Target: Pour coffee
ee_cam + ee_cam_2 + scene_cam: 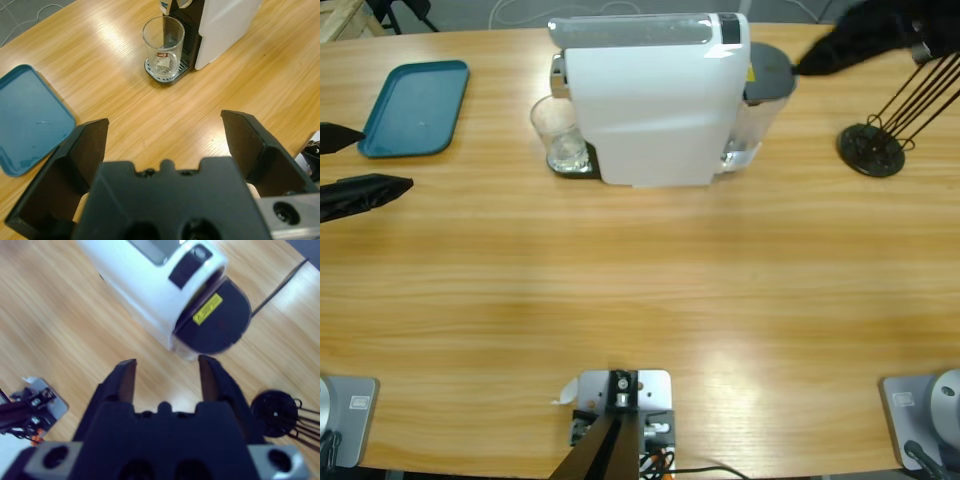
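Note:
A clear glass tumbler point(560, 135) point(163, 45) stands upright on the drip tray point(150, 67) at the front of the white coffee machine point(650, 100) point(150, 285). The glass looks clear; coffee is out of view. My left gripper point(360, 165) point(165, 145) is at the table's left edge, open and holding nothing, pointing at the tumbler from well short of it. My right gripper point(810, 62) point(167, 372) hovers open above the machine's rear, by the dark grey tank lid point(768, 72) point(215, 322).
A teal tray point(415, 108) point(25, 120) lies flat at the back left, near the left gripper. A black wire stand with a round base point(872, 150) point(272, 412) stands at the back right. Bare wooden table point(640, 290) stretches in front of the machine.

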`<state>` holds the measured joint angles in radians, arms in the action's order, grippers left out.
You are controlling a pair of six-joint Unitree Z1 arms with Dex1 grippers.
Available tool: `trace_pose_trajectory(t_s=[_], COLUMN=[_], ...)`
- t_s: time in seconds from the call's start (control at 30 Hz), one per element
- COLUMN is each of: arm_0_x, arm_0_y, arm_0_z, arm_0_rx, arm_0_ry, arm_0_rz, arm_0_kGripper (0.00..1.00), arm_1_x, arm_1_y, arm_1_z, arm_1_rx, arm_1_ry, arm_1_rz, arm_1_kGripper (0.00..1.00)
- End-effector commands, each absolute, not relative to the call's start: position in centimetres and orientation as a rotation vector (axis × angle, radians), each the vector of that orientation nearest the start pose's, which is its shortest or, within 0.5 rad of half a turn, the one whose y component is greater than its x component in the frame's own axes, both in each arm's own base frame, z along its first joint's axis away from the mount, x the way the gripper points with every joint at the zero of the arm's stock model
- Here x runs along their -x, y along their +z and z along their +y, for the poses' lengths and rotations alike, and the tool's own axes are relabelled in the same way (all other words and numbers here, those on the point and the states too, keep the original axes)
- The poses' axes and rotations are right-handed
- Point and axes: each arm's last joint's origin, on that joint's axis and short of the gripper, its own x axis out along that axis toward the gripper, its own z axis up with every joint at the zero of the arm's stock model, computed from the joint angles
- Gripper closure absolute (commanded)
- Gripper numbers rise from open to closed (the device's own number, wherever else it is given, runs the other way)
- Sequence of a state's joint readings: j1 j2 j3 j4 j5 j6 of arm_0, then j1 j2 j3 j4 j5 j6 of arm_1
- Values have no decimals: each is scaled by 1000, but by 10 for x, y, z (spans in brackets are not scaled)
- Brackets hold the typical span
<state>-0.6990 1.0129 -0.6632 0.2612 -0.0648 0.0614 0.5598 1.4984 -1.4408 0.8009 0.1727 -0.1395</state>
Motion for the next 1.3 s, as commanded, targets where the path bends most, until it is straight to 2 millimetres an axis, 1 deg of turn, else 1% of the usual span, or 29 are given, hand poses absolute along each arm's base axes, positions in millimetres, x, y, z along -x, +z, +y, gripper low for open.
trace_pose_trajectory(t_s=[0.03,0.17,0.33,0.5,0.67,0.77,0.87,0.93,1.0,1.3], arm_0_x=[-101,-102,-104,-107,-107,-107,-106,-106,-106,-105], arm_0_y=[309,309,308,307,307,307,307,307,307,307], arm_0_z=[-88,-89,-91,-94,-94,-94,-94,-94,-93,-93], arm_0_rx=[-245,-249,-255,-260,-260,-261,-261,-262,-262,-265], arm_0_ry=[-734,-734,-739,-739,-739,-739,-739,-740,-740,-740], arm_0_rz=[597,608,618,633,634,636,636,637,637,639], arm_0_kGripper=[27,27,28,32,32,32,32,32,32,32], arm_1_x=[-282,-293,-303,-317,-325,-324,-322,-322,-323,-326], arm_1_y=[396,400,396,396,403,403,398,394,391,394], arm_1_z=[165,166,170,183,192,204,214,218,219,214], arm_1_rx=[240,221,228,242,265,284,305,313,319,359], arm_1_ry=[722,727,724,732,738,758,774,780,771,690], arm_1_rz=[893,879,900,925,920,928,948,959,968,951], arm_1_kGripper=[1000,1000,1000,1000,1000,1000,1000,1000,1000,1000])
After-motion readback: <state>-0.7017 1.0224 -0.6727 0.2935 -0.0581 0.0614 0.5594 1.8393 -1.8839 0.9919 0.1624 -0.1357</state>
